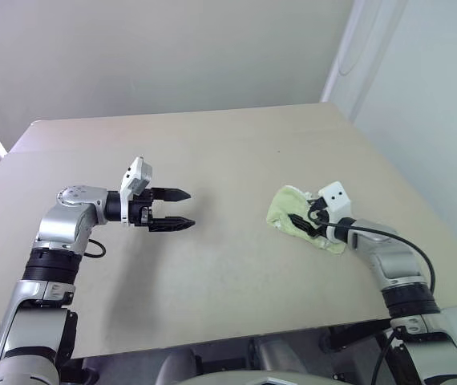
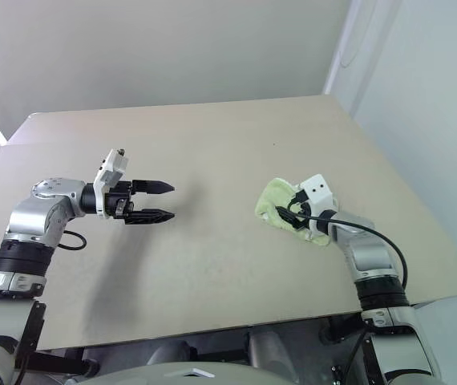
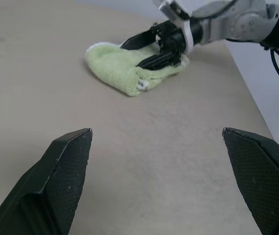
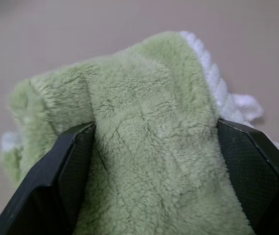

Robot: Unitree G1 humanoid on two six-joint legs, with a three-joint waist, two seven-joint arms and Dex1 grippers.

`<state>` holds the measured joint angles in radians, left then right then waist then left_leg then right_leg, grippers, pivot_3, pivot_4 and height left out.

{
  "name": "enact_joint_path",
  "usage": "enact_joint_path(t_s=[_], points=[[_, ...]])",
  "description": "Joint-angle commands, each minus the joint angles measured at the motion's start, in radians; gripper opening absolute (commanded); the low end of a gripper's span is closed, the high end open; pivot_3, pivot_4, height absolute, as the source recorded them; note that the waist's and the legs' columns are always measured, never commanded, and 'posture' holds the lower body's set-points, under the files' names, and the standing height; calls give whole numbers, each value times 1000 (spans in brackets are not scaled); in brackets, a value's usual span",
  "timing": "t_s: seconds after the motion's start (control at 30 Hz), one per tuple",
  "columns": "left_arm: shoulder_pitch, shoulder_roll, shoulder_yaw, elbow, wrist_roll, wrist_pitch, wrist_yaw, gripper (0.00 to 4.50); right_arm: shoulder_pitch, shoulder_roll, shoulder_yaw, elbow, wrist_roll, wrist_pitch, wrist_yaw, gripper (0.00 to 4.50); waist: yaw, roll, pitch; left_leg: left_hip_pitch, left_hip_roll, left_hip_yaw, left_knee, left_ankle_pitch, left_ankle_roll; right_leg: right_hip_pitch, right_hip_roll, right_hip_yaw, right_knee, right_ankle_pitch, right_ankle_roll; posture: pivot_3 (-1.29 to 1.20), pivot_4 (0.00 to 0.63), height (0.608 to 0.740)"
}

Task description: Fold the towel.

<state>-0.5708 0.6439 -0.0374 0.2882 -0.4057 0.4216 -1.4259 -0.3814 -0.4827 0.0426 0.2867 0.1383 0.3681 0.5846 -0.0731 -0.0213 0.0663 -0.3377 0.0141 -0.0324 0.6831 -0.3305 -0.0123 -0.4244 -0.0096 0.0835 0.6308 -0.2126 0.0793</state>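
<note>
- Towel [image 1: 293, 212]: light lime-green terry cloth with white stitched trim, folded into a small, fairly flat pad on the right half of the pale beige flat counter [image 1: 228, 152], nearer the front edge than the back.
- Left side: left tool [image 1: 176, 209], two black tapered fingers on a silver arm, held above the bare counter surface and pointing toward the right. Fingers spread wide, nothing between them. Well apart from the towel.
- Left wrist view: both black finger pads [image 3: 61, 171] frame open counter; the towel pad lies beyond them, with a small white loop [image 3: 142, 85] showing at its near edge.
- Right side: right tool [image 1: 303, 224], same black two-finger type with a white block on its wrist, lies at the towel, reaching in from the right.
- Right wrist view: a thick fold of the green cloth sits between the two black fingers [image 4: 66, 166] and touches both inner faces; fingers stand wide around it. White trim visible along the far edge of the fold.
- Whether the fold is lifted off the counter cannot be told.
</note>
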Motion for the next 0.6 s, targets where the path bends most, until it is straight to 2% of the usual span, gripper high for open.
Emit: enact_joint_path(t_s=[0.03,0.2,0.47,0.6], points=[[-23,20,25,-66,-26,32,21,4500,-27,-3,-1,39,-30,-19,-12,4045,0,0,0,0,0,0,0,0,0,1,0,0,0,0,0,0,0,712],[-18,25,41,-109,-45,75,55,4500,-39,-39,-68,-56,42,33,36,4045,2,0,0,1,0,0,0,0,0,2,0,0,1,0,0,0,0,712],[-23,28,68,-126,-64,97,110,4500,-64,-91,-252,-363,340,263,141,4045,3,1,1,-1,0,-1,-1,0,0,-1,0,0,0,0,1,0,0,712],[-18,40,73,-125,-67,92,116,4500,-18,-136,-248,-484,401,323,184,4045,4,1,1,-1,0,-1,-1,0,0,-1,0,-1,0,0,0,0,0,712]])
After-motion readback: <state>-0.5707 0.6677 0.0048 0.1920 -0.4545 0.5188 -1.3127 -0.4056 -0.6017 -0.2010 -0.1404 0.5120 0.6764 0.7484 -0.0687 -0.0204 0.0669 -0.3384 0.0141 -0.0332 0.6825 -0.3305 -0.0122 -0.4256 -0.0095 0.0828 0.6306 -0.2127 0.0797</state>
